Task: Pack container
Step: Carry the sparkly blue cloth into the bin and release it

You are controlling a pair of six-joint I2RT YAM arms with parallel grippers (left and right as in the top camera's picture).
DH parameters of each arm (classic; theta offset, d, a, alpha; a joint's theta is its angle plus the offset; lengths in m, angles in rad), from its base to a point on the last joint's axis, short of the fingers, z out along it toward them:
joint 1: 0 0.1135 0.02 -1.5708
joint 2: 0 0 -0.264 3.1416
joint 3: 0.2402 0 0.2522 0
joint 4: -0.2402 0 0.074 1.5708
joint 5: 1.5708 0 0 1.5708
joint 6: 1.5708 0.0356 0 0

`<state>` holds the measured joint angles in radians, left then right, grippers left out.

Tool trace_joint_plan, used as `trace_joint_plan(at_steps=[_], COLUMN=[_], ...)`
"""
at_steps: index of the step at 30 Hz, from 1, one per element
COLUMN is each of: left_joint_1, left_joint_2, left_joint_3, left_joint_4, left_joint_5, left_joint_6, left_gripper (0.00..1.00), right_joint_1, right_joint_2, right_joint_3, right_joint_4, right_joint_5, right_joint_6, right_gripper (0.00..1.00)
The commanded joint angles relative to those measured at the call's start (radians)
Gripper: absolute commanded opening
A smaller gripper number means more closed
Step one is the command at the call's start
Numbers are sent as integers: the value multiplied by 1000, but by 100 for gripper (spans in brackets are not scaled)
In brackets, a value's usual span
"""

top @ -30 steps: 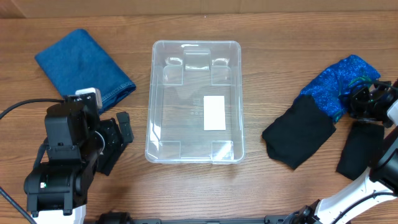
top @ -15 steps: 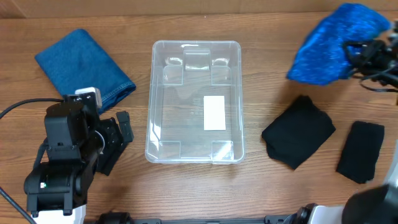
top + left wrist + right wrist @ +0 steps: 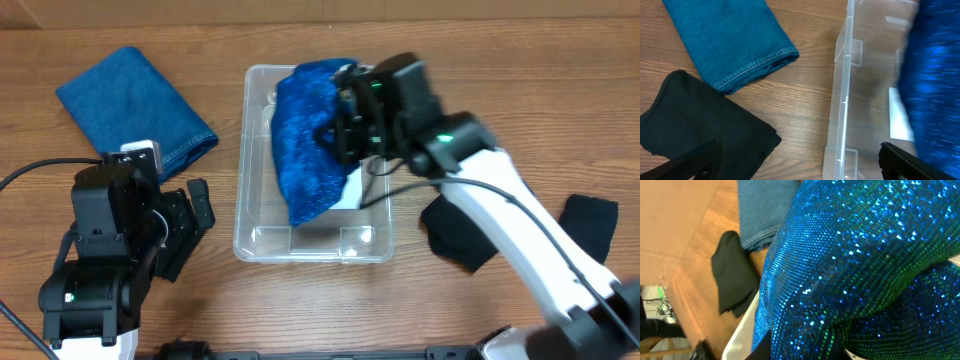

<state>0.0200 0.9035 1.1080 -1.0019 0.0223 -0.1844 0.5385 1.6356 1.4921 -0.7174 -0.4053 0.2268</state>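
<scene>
The clear container (image 3: pixel 250 200) stands in the middle of the table, and its left wall shows in the left wrist view (image 3: pixel 842 100). My right gripper (image 3: pixel 345 125) is shut on a sparkly blue cloth (image 3: pixel 305 140) and holds it over the container, so the cloth hangs down into it. The cloth fills the right wrist view (image 3: pixel 865 255) and hides the fingers there. My left gripper (image 3: pixel 190 225) is open and empty, high over the table just left of the container. Its jaws stand wide apart in the left wrist view (image 3: pixel 800 167).
A folded denim-blue cloth (image 3: pixel 135 105) lies at the back left. A black cloth (image 3: pixel 700 125) lies beside the left gripper. Two more black cloths (image 3: pixel 455 235) (image 3: pixel 590 225) lie right of the container, partly under the right arm.
My right gripper lifted the sparkly blue cloth from the right side of the table and carried it left, over the container. The left arm has not moved.
</scene>
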Motion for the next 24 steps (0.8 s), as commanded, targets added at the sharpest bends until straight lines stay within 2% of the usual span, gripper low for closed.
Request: trace_joint_plan(at_steps=[1, 7, 13, 14, 15, 16, 17, 20, 24], left_joint_1=[0, 0, 0, 0, 0, 0, 0, 0, 0], left_joint_2=[0, 0, 0, 0, 0, 0, 0, 0, 0], left_joint_3=[23, 23, 23, 23, 23, 23, 23, 23, 23], left_joint_4=[4, 4, 4, 4, 4, 4, 4, 4, 4], left_joint_5=[-3, -3, -3, -3, -3, -3, -3, -3, -3], left_joint_6=[-6, -6, -6, -6, -6, -6, -6, -6, -6], left_gripper=[100, 100, 100, 100, 100, 100, 100, 100, 100], right_joint_1=[27, 44, 44, 44, 44, 44, 44, 43, 42], right_joint_2=[108, 260, 335, 338, 338, 338, 338, 338, 327], right_joint_3=[20, 20, 17, 17, 16, 16, 16, 16, 22], right_joint_4=[108, 235, 240, 235, 226, 214, 196, 161, 70], right_joint_5=[49, 31, 19, 19, 20, 21, 23, 24, 217], right_joint_6=[128, 147, 148, 146, 142, 133, 125, 125, 126], right_gripper=[4, 4, 4, 15, 57, 77, 91, 100, 100])
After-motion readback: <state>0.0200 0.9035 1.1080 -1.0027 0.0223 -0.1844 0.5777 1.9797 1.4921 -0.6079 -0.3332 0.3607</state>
